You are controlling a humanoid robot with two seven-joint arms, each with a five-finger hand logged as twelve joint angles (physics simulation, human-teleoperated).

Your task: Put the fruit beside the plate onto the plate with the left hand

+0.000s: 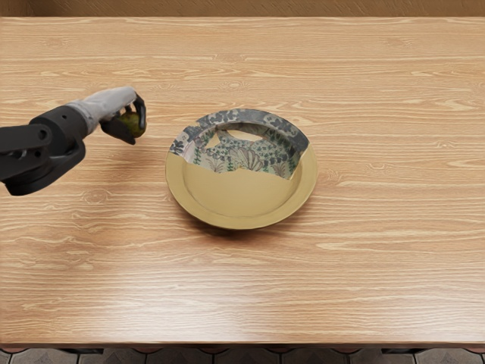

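A round plate (241, 208) with a tan front half and a leafy grey-green pattern on its far half lies in the middle of the wooden table. To its left, a small yellow-green fruit (130, 122) sits inside my left hand (129, 119), whose dark fingers curl around it. The hand and fruit are about a hand's width left of the plate's rim, level with its far edge. Most of the fruit is hidden by the fingers. I cannot tell whether it touches the table.
The left arm (42, 148) comes in from the left edge, dark at the elbow with a grey forearm. The wooden table (364, 265) fills the view; its front edge runs along the bottom.
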